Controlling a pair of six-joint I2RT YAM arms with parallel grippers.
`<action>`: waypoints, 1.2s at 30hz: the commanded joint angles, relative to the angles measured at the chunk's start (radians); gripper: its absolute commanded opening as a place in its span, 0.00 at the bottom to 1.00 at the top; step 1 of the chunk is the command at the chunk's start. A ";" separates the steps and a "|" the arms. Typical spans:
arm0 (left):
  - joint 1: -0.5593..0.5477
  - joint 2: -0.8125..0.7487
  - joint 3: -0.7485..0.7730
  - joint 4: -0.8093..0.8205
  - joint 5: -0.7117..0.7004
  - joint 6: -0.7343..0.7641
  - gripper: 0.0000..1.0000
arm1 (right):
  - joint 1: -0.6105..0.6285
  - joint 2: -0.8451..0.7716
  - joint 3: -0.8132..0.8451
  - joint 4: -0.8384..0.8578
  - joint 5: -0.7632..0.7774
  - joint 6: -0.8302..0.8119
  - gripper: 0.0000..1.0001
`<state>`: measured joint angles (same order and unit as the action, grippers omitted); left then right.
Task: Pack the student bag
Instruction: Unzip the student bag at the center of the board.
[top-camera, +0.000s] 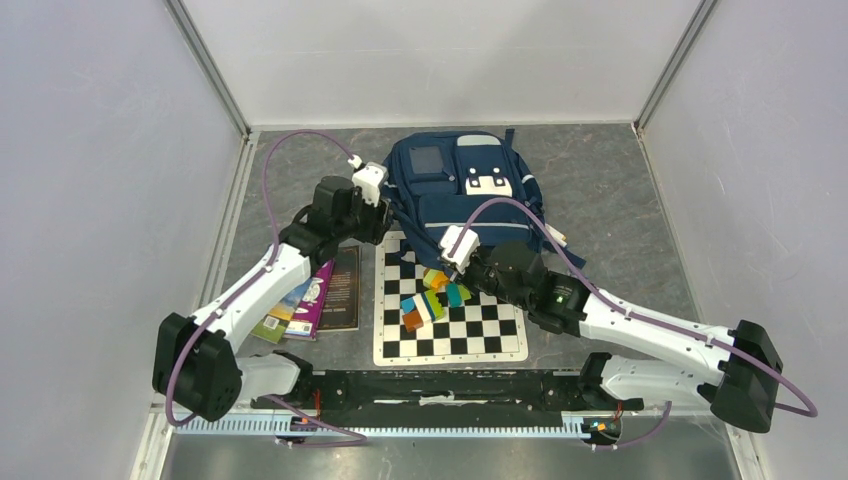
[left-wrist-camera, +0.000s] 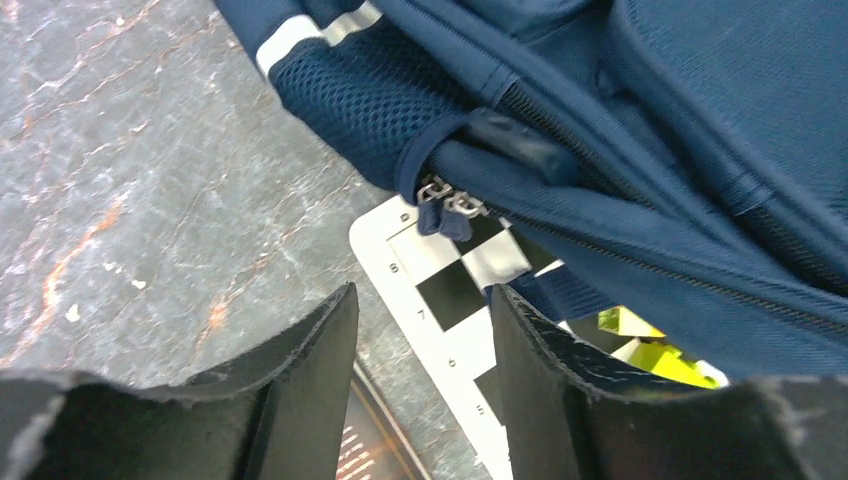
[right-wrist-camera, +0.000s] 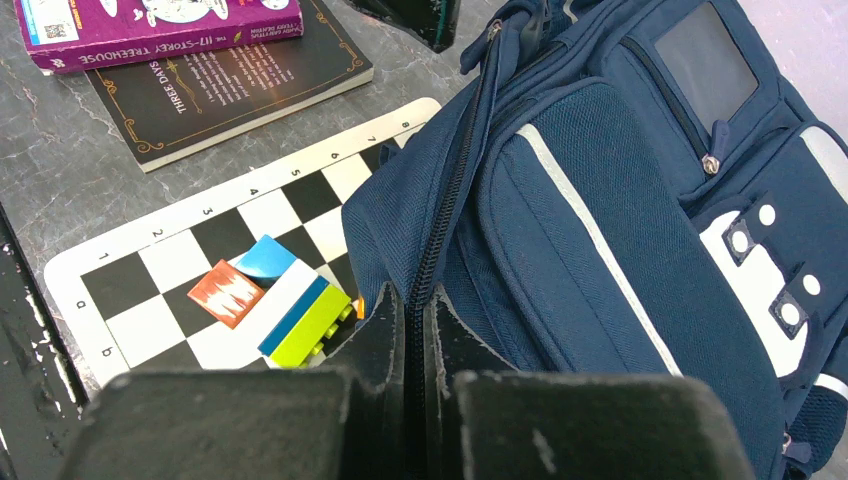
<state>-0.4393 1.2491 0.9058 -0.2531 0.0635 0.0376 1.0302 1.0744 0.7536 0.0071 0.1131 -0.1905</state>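
Note:
The student bag (top-camera: 465, 185), a navy backpack with grey stripes, lies front-up at the back of the table, its lower edge over a chessboard (top-camera: 490, 340). My right gripper (right-wrist-camera: 415, 300) is shut on the bag's (right-wrist-camera: 600, 200) zipper seam at that lower edge, the zip running up from between the fingers. My left gripper (left-wrist-camera: 420, 300) is open just short of the bag's left corner, with nothing between its fingers. Two zipper pulls (left-wrist-camera: 447, 205) hang a little beyond its tips, apart from them. In the top view the left gripper (top-camera: 385, 225) and right gripper (top-camera: 445, 265) flank the bag's near-left side.
Coloured building blocks (top-camera: 430, 300) sit on the chessboard right beside the right gripper; a green-and-blue one (right-wrist-camera: 300, 315) lies next to its left finger. A black book (right-wrist-camera: 230, 85) and a purple book (right-wrist-camera: 150, 20) lie left of the board on the grey marbled table (left-wrist-camera: 130, 180).

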 joint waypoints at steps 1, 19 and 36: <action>0.002 -0.013 -0.006 0.120 0.063 -0.076 0.62 | 0.001 -0.039 0.054 0.140 -0.015 0.026 0.00; 0.005 0.145 0.044 0.187 0.001 -0.136 0.60 | 0.001 -0.037 0.071 0.168 -0.071 0.063 0.00; 0.004 0.143 0.024 0.286 -0.024 -0.165 0.32 | 0.001 -0.005 0.090 0.152 -0.055 0.058 0.00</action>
<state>-0.4385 1.4288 0.9115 -0.0227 0.1066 -0.1448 1.0252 1.0805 0.7662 0.0128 0.0795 -0.1490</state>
